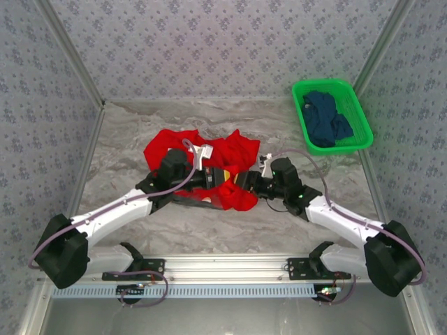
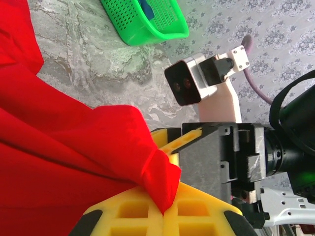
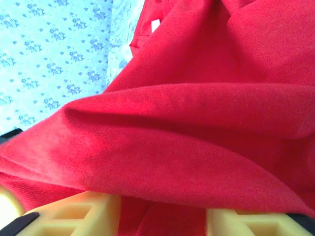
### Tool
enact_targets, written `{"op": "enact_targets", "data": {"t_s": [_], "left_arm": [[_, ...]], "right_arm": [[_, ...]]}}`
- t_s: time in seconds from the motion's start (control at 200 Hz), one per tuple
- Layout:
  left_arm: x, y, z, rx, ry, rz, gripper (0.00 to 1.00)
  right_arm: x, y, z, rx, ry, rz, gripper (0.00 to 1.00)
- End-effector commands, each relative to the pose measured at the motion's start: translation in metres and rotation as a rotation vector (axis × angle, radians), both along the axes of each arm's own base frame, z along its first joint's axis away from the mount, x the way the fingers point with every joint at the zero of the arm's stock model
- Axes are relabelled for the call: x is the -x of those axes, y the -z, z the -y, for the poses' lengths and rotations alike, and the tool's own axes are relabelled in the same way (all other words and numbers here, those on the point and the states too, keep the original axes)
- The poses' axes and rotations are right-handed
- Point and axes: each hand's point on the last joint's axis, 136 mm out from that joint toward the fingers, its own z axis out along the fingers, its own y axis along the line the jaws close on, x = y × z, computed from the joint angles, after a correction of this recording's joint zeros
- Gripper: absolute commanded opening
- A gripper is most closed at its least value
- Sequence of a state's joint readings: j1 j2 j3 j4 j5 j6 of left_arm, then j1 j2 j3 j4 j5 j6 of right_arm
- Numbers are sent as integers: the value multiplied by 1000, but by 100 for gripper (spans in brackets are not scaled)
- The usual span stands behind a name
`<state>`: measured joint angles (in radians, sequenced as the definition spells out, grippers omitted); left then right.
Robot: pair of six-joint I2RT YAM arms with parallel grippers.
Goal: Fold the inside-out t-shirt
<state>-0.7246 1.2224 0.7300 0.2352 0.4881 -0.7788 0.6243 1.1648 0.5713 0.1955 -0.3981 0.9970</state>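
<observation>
Pinching shut, my left gripper (image 2: 167, 210) has its two yellow lattice fingers clamped together on a peaked fold of the bright red short-sleeved cloth t-shirt (image 1: 234, 150), with the cloth squeezed in the seam between them. From that hand the shirt lies mostly beyond, toward the far side and spreading to both sides. It is a crumpled heap on the grey marbled tabletop (image 1: 230, 234), and its long axis runs roughly left to right across the middle. One lobe sits at the far left, another at the centre, and a tongue droops toward my bases. I can make out no sleeve, collar or hem clearly, so I cannot say which edge I hold. Just to the right, almost touching the left one, my right gripper (image 3: 162, 223) faces it across the same bunch. Its yellow fingers stand apart with red cloth draped over them and down into the gap, and I cannot tell whether they bite on it or merely sit under it. Both hands are thus at the right-hand part of the heap, neither nearer than the other. I judge the next move turns on closing the right one on the cloth and opening the left one to let go. Well off at the far right sits the green perforated plastic basket (image 1: 321, 84) holding a dark navy-blue garment (image 1: 325, 118).
</observation>
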Motion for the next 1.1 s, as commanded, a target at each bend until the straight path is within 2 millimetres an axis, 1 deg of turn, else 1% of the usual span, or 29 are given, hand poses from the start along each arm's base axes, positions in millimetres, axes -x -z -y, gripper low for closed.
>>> {"op": "enact_targets", "data": {"t_s": [0.0, 0.115, 0.165, 0.195, 0.24, 0.285, 0.33, 0.355, 0.4, 0.42, 0.425, 0.43, 0.445, 0.45, 0.46, 0.5, 0.55, 0.595, 0.64, 0.655, 0.72, 0.814, 0.909, 1.009, 1.099], "left_arm": [[1, -20, -5, 31, -14, 73, 0], [1, -27, -9, 41, -33, 100, 0], [1, -30, -11, 43, -42, 109, 0], [0, -30, -12, 41, -46, 115, 0], [0, -31, -13, 41, -50, 124, 0], [-1, -31, -15, 34, -62, 127, 0], [-2, -27, -18, 21, -78, 124, 0], [-3, -25, -21, 11, -97, 124, 0], [-7, -18, -30, -13, -148, 114, 0], [-10, -14, -35, -27, -176, 104, 0], [-10, -13, -36, -31, -182, 101, 0], [-11, -12, -37, -35, -189, 99, 0], [-13, -8, -41, -44, -209, 88, 0], [-13, -8, -42, -45, -214, 85, 0], [-14, -5, -44, -48, -225, 77, 0], [-18, 3, -51, -51, -263, 47, 0], [-24, 17, -60, -57, -311, -11, 0], [-26, 28, -63, -74, -317, -54, 0], [-27, 37, -62, -102, -307, -84, 0], [-27, 38, -61, -108, -298, -87, 1], [-25, 38, -55, -110, -257, -87, 7], [-23, 29, -49, -106, -211, -43, 24], [-21, 20, -54, -132, -207, 19, 44], [-16, 7, -63, -151, -211, 104, 57], [-7, -6, -61, -193, -170, 231, 68]], "right_arm": [[-3, 10, 3, 36, 29, -12, 43], [-2, 19, 7, 83, 43, -36, 39], [-2, 20, 4, 89, 37, -38, 39], [-2, 20, 3, 86, 33, -36, 36], [-3, 15, -1, 67, 24, -17, 28], [-1, 9, -5, 43, 0, -8, 15], [-4, -6, -4, 11, 0, 39, 4], [-7, -17, -1, -5, 4, 82, 0], [-10, -42, 4, -38, 4, 190, 0], [-10, -58, 8, -60, 5, 256, 0], [-10, -58, 8, -60, 5, 256, 0], [-10, -65, 10, -67, 6, 284, 0], [-10, -69, 11, -70, 4, 307, 0], [-10, -76, 13, -79, 2, 339, 0], [-8, -81, 13, -86, -7, 363, 0], [-1, -108, 14, -145, -43, 489, 0], [10, -135, 15, -219, -76, 598, 0], [19, -150, 14, -272, -118, 665, 0], [23, -156, 12, -303, -147, 682, 0], [25, -159, 11, -317, -161, 690, 0], [28, -160, 6, -350, -202, 694, 0], [29, -158, 1, -378, -243, 686, 0], [25, -155, 0, -373, -245, 670, 0], [21, -149, -1, -342, -244, 647, 0], [21, -147, -2, -322, -253, 632, 0]]}}
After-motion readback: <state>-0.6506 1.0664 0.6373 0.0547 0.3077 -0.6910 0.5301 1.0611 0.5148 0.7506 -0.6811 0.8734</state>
